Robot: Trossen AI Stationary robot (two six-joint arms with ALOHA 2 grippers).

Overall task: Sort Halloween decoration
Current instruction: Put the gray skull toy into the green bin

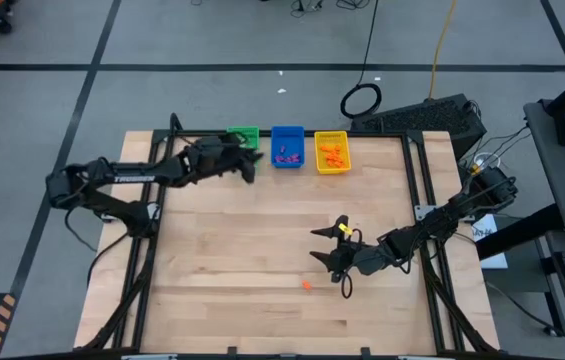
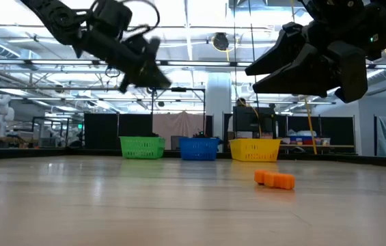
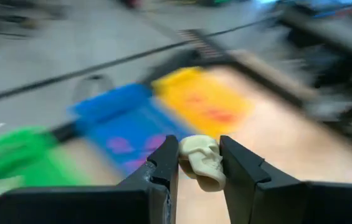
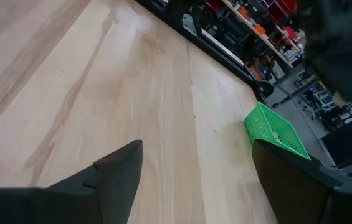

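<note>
A pale greenish-beige skull trinket [image 3: 203, 161] is clamped between two dark fingers [image 3: 163, 169], in the air near the blue bin [image 1: 287, 146]. Purple trinkets [image 1: 284, 155] lie inside the blue bin, and orange trinkets [image 1: 333, 155] lie in the yellow bin [image 1: 331, 152] just beside it. One orange trinket [image 1: 306, 285] lies alone on the wooden table [image 1: 222, 260], well apart from the blue bin

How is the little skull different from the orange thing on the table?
The skull is pale beige; the orange trinket is bright orange. The skull is gripped in the left pincer, up near the bins, while the orange trinket lies loose on the table, with the open right pincer close by. The skull looks rounded; the orange trinket looks lumpy and long. Both are tiny, far smaller than the green bin.
</note>
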